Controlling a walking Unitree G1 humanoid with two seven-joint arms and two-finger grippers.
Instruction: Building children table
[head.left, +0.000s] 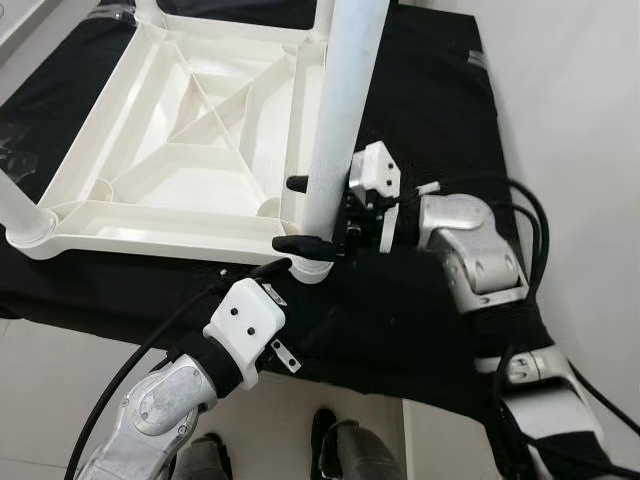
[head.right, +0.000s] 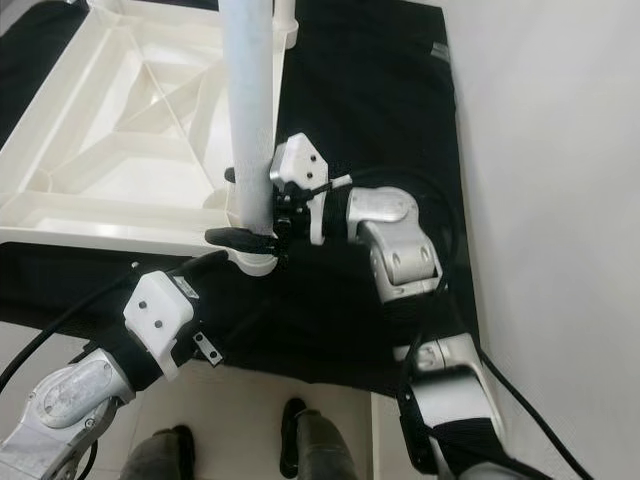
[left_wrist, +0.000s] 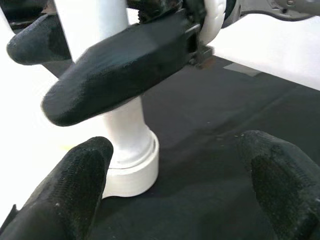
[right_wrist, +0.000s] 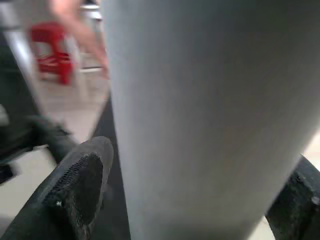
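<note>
A white plastic tabletop (head.left: 150, 245) lies upside down on a black cloth (head.left: 400, 310). A white table leg (head.left: 335, 120) stands upright in the socket (head.left: 312, 268) at the near right corner. My right gripper (head.left: 300, 213) reaches in from the right and is shut on the table leg just above the socket, one finger on its far side and one on its near side. My left gripper (left_wrist: 185, 165) sits low, just in front of the socket, open, with the socket base (left_wrist: 132, 170) beside one of its fingers (left_wrist: 75, 190). It touches nothing.
Another leg (head.left: 20, 215) stands in the near left corner, and a third (head.left: 150, 10) at the far side. Pale floor borders the cloth on the right and in front. A person's feet (head.left: 340, 450) are at the cloth's near edge. A red stool (right_wrist: 50, 50) shows blurred far off.
</note>
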